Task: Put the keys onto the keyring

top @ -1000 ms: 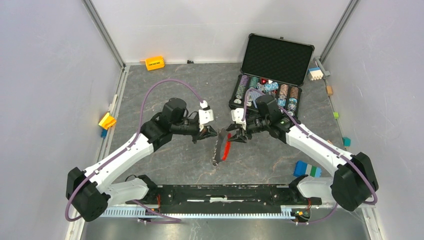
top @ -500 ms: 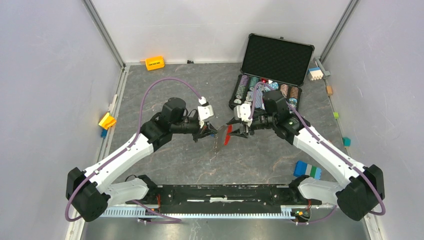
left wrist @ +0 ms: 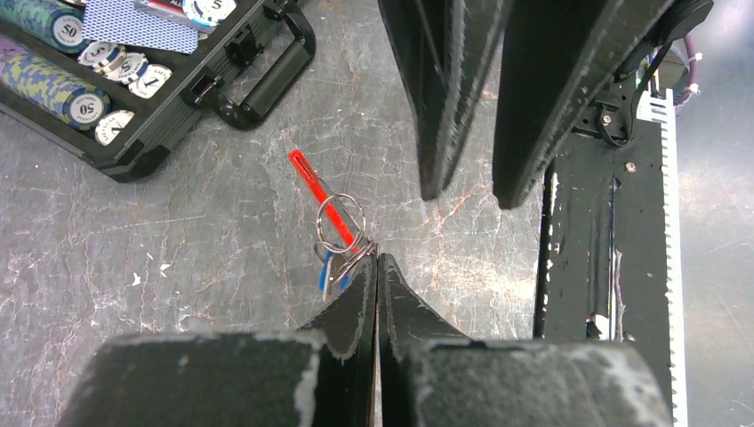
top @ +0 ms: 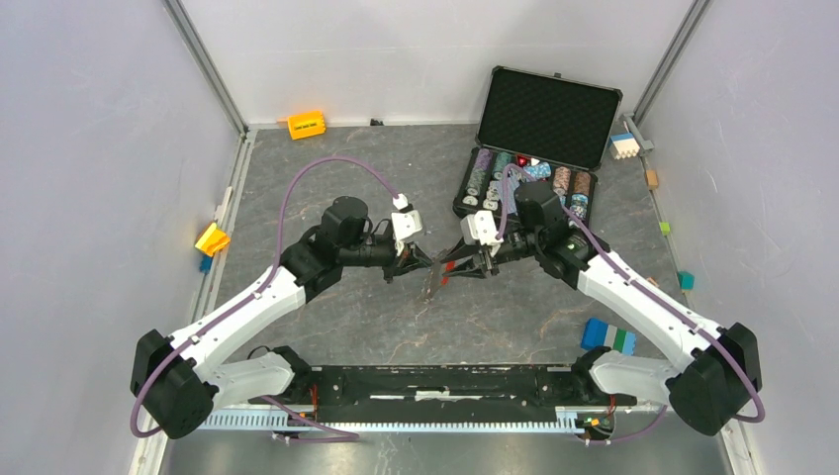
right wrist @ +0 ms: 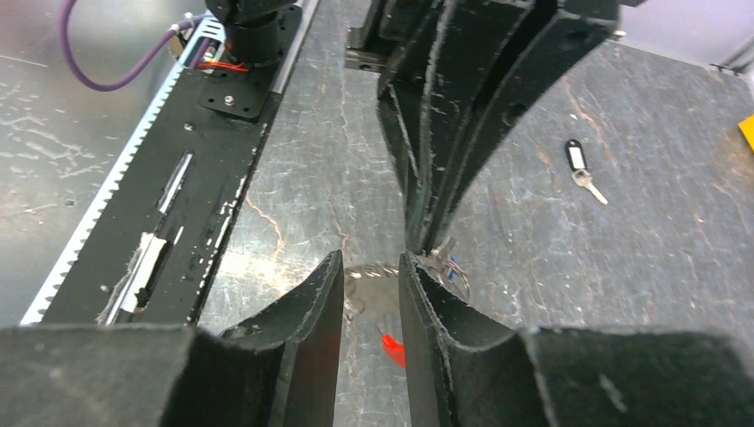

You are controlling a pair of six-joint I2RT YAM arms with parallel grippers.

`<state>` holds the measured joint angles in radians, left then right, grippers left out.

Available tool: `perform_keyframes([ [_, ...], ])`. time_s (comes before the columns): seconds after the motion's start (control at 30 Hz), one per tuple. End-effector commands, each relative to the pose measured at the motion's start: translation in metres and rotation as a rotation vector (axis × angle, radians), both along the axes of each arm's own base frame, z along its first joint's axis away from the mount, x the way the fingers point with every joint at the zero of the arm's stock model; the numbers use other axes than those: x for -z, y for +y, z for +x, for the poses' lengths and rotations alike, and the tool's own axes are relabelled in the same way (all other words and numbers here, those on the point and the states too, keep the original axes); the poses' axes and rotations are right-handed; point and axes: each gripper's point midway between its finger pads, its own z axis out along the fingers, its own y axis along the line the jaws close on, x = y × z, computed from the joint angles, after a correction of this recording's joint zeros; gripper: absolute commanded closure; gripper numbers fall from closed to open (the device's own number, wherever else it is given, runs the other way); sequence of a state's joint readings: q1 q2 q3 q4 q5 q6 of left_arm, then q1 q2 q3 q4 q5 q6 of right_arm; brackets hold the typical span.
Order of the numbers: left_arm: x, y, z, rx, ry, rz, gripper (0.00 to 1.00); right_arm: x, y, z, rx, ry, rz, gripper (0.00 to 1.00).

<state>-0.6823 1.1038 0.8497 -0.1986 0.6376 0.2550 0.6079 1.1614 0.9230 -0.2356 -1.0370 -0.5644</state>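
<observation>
- The left tool [left wrist: 375, 261] is clenched on the keyring [left wrist: 341, 219]. It pinches the metal loop and seems to hold it clear of the table [top: 495, 327].
- The red fob [left wrist: 313, 182] dangles from the loop. Something blue sits at the pinch, perhaps a tagged key, but it is too small to tell.
- The right tool [right wrist: 371, 267] faces the loop from just beside it, fingers parted, with nothing visibly in its grasp.
- One key [right wrist: 582, 171], with a small tag, lies flat on the table, well apart from both tools.
- Likely step: the loop is being presented for threading. Next, the right tool would need to close on the keyring bundle, which calls for fine alignment and a firm left hold.
</observation>
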Motion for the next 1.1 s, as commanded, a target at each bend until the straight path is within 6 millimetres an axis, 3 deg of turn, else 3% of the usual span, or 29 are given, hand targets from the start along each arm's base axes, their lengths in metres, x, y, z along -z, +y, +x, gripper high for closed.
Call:
perform_keyframes([
  [0.0, -0.023, -0.007, 0.000, 0.024, -0.039, -0.077, 0.98, 0.001, 0.008, -0.013, -0.071, 0.004, 0.013, 0.66],
  [0.57, -0.014, -0.005, -0.027, 0.161, -0.079, -0.099, 0.98, 0.022, 0.016, 0.000, -0.030, -0.004, -0.058, 0.71],
  [1.07, -0.016, -0.006, -0.024, 0.149, -0.075, -0.107, 0.98, 0.035, 0.021, -0.006, -0.061, 0.028, -0.083, 0.72],
])
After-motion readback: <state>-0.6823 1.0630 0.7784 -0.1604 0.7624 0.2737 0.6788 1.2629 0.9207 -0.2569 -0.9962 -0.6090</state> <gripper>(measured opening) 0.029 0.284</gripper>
